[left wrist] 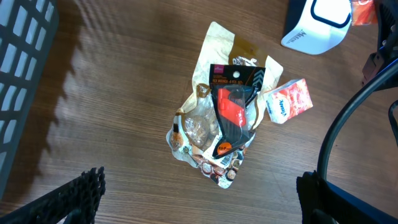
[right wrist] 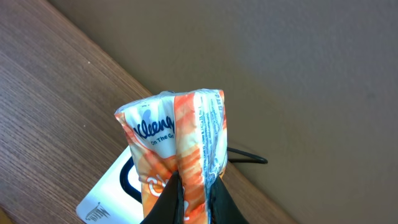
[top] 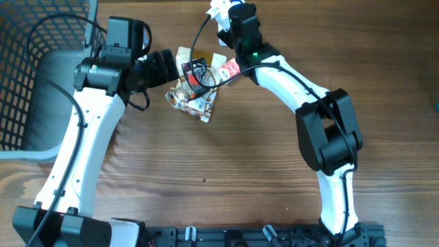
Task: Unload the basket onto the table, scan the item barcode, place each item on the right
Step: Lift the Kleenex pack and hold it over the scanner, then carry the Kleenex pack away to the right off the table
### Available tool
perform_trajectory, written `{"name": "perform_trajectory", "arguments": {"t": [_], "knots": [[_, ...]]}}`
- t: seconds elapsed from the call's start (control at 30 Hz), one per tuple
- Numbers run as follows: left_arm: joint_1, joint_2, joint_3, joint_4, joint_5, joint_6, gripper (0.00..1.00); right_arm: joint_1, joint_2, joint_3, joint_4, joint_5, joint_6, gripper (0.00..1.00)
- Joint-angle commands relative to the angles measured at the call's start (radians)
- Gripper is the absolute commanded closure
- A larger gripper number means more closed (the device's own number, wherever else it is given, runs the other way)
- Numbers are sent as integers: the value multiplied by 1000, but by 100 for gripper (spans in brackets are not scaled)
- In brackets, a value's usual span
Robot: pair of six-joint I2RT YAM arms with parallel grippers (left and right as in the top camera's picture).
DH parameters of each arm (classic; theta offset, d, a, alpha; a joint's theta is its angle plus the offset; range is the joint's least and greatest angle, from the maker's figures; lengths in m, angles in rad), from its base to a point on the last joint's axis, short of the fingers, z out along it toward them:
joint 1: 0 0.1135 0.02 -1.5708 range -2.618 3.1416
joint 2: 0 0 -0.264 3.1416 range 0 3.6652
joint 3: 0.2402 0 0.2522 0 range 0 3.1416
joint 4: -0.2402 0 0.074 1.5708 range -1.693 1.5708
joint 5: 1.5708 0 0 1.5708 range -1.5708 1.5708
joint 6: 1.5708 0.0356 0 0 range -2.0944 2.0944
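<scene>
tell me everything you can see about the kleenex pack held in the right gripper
The Kleenex pack is a soft pocket tissue pack in glossy plastic wrap, orange and white, with blue "Kleenex On The Go" lettering and fine print down one side. The right gripper pinches its lower end between dark fingers, creasing it down the middle. It stands upright in the wrist view, held in the air above a white device. Only the fingers touch it.
</scene>
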Motion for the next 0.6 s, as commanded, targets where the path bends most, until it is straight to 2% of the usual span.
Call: {"name": "perform_trajectory", "arguments": {"t": [0.0, 0.07, 0.17, 0.3, 0.43, 0.57], "knots": [[2, 4, 3, 2, -6, -9, 0, -4, 12, 5, -2, -14, -121, 95], [2, 4, 3, 2, -6, -9, 0, -12, 12, 5, 2, -10, -188, 95], [2, 4, 3, 2, -6, -9, 0, -31, 13, 5, 2, -11, -184, 95], [2, 4, 3, 2, -6, -9, 0, -56, 13, 5, -8, -12, -29, 95], [2, 4, 3, 2, -6, -9, 0, -56, 12, 5, -7, -6, -11, 95], [2, 4, 3, 2, -6, -9, 0, -56, -3, 5, 68, 198, 172, 95]]}}
